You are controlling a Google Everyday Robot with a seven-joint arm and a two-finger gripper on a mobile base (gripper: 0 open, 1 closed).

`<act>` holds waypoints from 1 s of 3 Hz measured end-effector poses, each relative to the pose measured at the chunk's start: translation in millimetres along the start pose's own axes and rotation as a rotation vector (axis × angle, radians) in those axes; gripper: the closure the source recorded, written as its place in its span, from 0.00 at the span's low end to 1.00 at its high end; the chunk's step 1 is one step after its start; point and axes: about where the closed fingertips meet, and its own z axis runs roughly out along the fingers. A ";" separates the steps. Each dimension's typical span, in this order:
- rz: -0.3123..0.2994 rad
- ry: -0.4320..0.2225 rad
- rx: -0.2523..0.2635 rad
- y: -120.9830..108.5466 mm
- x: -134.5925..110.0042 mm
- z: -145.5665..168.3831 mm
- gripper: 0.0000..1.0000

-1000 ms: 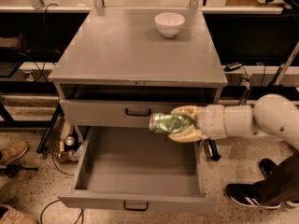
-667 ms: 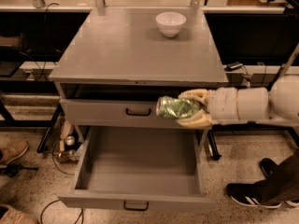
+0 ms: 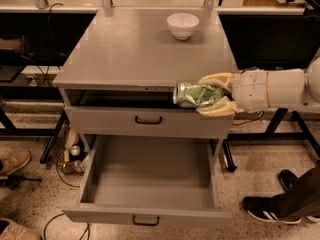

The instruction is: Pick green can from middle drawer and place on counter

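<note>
- Lying at the far left on the speckled floor, a brown shoe (image 3: 14, 160) is near some cables.
- The middle drawer (image 3: 150, 215) is pulled far out, low at the front of the cabinet.
- Above it, the desk (image 3: 135, 54) carries a white bowl (image 3: 182, 25) near its back edge.
- The green can (image 3: 192, 95) is on its side in the air, just before the desk's front right edge, higher than the drawer.
- The hand (image 3: 202, 95), at the right side, pinches the can between two pale fingers (image 3: 217, 77), one above and one below.
</note>
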 end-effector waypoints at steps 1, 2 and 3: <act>-0.014 -0.023 -0.022 -22.3 -12.6 5.9 1.00; -0.016 0.004 -0.046 -55.5 -27.2 8.9 1.00; 0.044 0.062 -0.058 -78.0 -27.8 22.2 1.00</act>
